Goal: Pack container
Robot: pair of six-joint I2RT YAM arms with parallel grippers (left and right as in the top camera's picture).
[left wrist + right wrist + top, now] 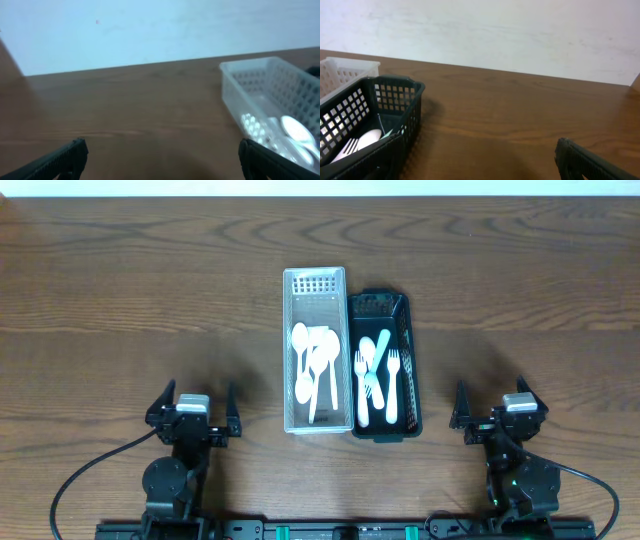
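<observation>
Arms [172, 478] [527, 480] folded low, left fingers [232, 402] spread, right fingers [461, 406] spread

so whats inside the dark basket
White plastic forks lie loose inside the dark basket, with one rounder spoon-like piece among them. They overlap, so the exact count and anything beneath them stay hidden.

Left claw [199, 388], right claw [495, 392]: matte black, silver block [192, 402] at each wrist. Black arms [170, 477], black cables [75, 485] off the bases.
</observation>
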